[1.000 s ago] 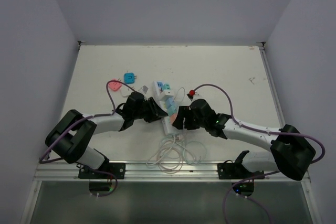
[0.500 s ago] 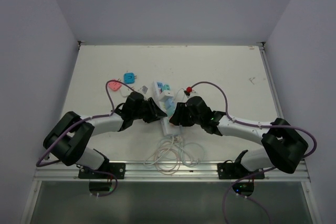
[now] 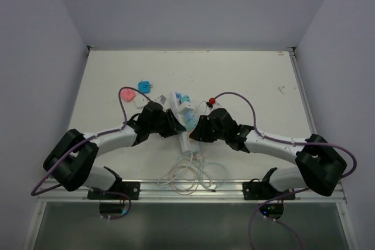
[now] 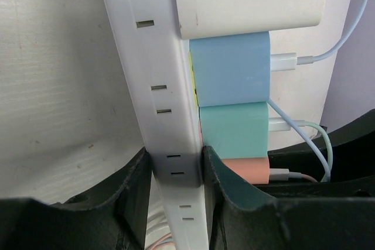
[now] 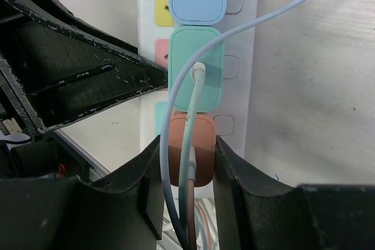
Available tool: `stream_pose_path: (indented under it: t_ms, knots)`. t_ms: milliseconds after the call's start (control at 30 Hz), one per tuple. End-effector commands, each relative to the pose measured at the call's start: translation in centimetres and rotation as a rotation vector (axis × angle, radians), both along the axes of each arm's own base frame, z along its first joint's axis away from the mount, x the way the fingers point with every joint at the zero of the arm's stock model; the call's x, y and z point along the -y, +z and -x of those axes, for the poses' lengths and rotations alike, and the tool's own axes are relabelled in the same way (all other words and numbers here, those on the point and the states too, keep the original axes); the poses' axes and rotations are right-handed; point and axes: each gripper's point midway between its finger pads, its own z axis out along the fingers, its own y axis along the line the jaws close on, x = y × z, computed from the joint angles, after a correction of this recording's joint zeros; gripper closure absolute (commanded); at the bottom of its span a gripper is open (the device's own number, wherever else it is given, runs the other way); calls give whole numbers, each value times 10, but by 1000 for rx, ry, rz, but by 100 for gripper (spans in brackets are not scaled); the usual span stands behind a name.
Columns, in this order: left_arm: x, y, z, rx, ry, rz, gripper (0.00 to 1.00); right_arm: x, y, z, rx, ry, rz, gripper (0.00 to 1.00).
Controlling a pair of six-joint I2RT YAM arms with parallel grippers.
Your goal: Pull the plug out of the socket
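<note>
Right wrist view. The right gripper (image 5: 187, 151) clasps the orange plug (image 5: 205, 147), one black finger against each of its sides. The plug sits in the white socket (image 5: 243, 39). Directly above the orange plug is a green plug (image 5: 186, 48), and above that a blue plug (image 5: 196, 1). Thin pale cables (image 5: 176, 103) cross the orange plug's face. Left of it, a finger of the left gripper (image 5: 88, 80) meets the socket's edge.

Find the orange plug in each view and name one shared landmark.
Top external: a small orange edge at the right gripper's fingers.
Left wrist: orange plug at lower right, under the green plug.
Right wrist: lower centre, gripped by the right gripper.
Shared landmark: the power strip, seen in all three.
</note>
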Motion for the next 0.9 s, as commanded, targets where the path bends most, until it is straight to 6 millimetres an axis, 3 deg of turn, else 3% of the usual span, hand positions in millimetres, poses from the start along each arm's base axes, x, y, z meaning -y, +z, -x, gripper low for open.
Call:
stream_pose_path:
  t_ms: [0, 367, 533, 600, 733, 867]
  knots:
    - [-50, -28, -5, 21, 66, -274, 100, 11, 28, -13, 68, -62, -37, 100]
    - [-62, -44, -1, -4, 87, -331, 100, 30, 14, -19, 48, -127, -34, 100]
    - [-57, -44, 0, -11, 84, -302, 100, 28, 12, -14, 35, -92, -39, 98]
    - [-54, -40, -2, -6, 83, -286, 100, 28, 11, -14, 32, -85, -33, 91]
    - [-45, -26, -8, 18, 72, -247, 100, 33, 5, -12, 25, -91, -2, 60]
    - [-41, -17, -12, 37, 67, -231, 100, 49, 0, -14, 37, -137, 63, 54]
